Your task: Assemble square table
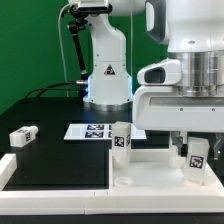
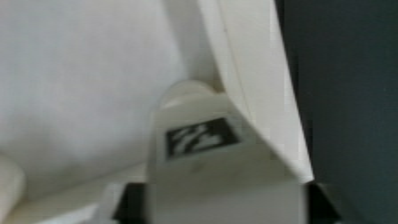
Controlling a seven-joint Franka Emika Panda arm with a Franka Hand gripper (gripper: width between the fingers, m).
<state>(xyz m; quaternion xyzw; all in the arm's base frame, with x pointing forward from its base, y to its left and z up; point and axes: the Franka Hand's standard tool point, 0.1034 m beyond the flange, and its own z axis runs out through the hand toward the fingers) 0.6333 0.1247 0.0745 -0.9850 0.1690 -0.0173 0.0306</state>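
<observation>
**Pincer (image 2: 222,207):** closed on a leg block (image 1: 197,154). In the wrist view my dark fingers (image 2: 128,203) sit against both its flanks, with no gap that I can make out.

**Position:** the leg block stands upright over the square top (image 1: 150,172), at the corner toward the exterior view's right. It is just inside the raised rim (image 2: 249,80).

**Step, as I judge it:** seating this leg in its corner. To do it well:
- I hold the block plumb and centred between my pads.
- I stay clear of the rim.
- I bear straight down lightly.
- I stop at once if it binds or tilts.

**Other parts:**
- A second leg block (image 1: 121,137) stands upright at the top's far edge, beside the marker board (image 1: 92,131).
- A third leg block (image 1: 22,135) lies on the black table (image 1: 60,155), well apart.

**Not established:**
- The held block's foot is hidden, so I cannot tell whether it touches the top or hangs just above it.
- No socket shows beneath it.
- The wrist view is blurred and cuts my fingers off at the frame edge.
- A fourth leg is partly hidden behind my finger.
</observation>
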